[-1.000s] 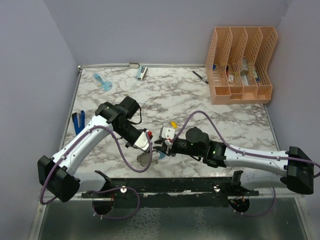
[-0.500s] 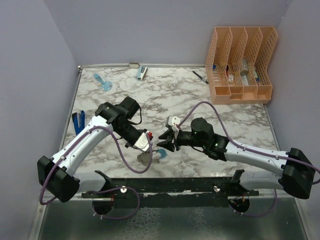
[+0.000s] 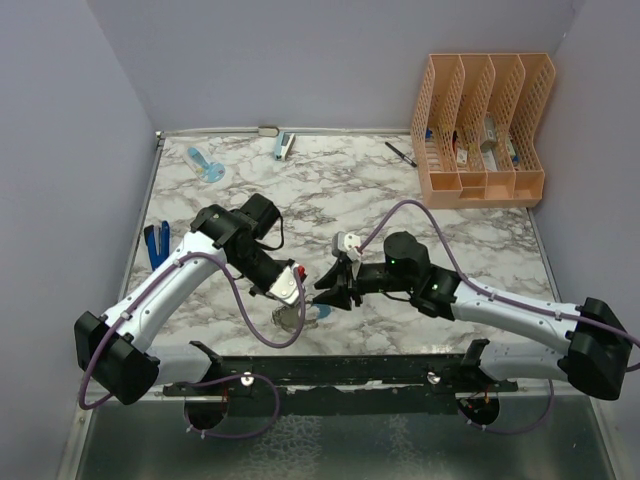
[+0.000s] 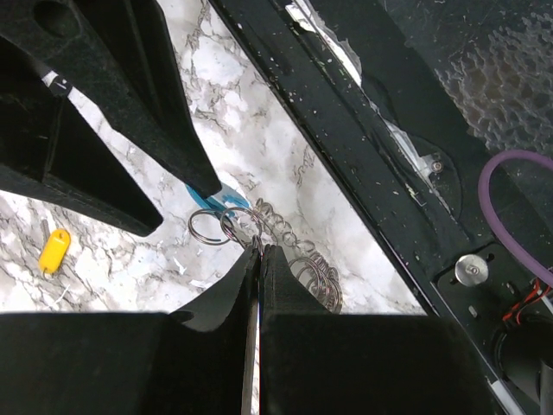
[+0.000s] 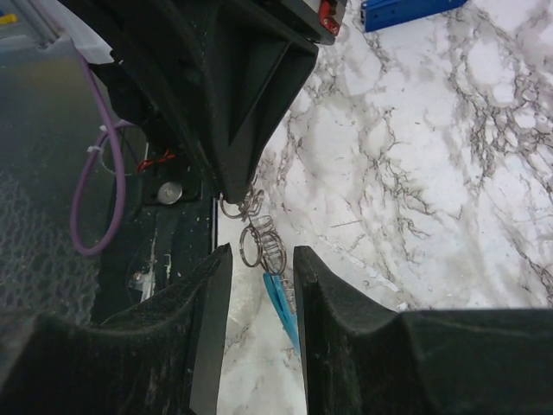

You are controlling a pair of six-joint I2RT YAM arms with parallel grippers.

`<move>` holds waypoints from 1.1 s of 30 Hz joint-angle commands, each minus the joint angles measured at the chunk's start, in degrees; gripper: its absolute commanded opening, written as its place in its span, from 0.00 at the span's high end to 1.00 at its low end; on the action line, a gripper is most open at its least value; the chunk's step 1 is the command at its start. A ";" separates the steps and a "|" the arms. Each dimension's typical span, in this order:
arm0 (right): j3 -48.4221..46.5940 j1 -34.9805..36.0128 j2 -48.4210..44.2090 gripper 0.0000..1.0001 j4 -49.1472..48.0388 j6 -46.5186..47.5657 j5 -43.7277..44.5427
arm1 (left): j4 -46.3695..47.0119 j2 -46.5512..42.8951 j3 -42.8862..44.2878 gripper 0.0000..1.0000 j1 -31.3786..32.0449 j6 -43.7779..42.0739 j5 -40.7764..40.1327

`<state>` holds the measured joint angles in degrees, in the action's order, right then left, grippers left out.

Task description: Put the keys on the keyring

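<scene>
Left fingers: pressed together, pinching the keyring near the worktop's front edge.
Right fingers: we see them spread, just beside the rings.
Yellow key: loose on the worktop.

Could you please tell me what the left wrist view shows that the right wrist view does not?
Only the left wrist view shows the yellow key, lying loose on the table. Only the right wrist view shows a blue tool at its top edge. Both show the keyring, pinched by the left fingers.
</scene>
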<state>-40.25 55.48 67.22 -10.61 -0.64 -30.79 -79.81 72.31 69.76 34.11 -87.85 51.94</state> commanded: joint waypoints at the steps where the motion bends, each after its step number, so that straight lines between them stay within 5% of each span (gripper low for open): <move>1: -1.00 -0.22 1.36 0.66 -1.74 -1.77 -4.85 | -0.73 -1.22 2.42 1.00 0.43 -1.05 0.36; 33: -3.18 -3.01 5.90 0.71 -4.34 -0.09 -6.91 | -0.86 -2.25 3.07 1.00 1.40 0.28 -0.61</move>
<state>-41.76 52.75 71.79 -12.49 -0.67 -34.72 -79.83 71.40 71.57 35.14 -87.29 50.54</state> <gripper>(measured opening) 0.306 0.018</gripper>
